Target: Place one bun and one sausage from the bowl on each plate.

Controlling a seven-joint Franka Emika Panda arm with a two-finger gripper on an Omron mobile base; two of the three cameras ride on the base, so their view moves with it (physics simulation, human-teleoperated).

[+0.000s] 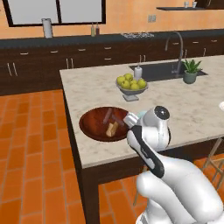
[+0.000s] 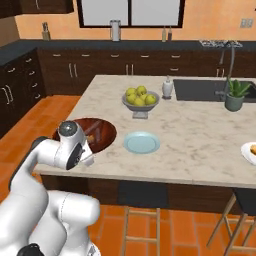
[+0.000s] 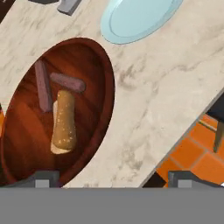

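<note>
With its fingers spread wide and empty, the gripper [image 3: 113, 179] hangs above the bowl [image 3: 94, 57], so it should shift toward the bun [image 3: 64, 122] (two sausages [image 3: 66, 82] lie just beyond) before descending, the blue plate [image 3: 140, 17] waiting farther ahead.

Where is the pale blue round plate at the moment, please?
In the right base view the pale blue round plate lies on the marble island counter, just right of the dark wooden bowl, in front of the grey fruit bowl.

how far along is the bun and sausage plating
Done: the white plate at the counter's far right seems to carry something already. In hand: nothing; the open gripper hovers by the wooden bowl. Left: one bun and two sausages remain there; the blue plate is bare.
</note>
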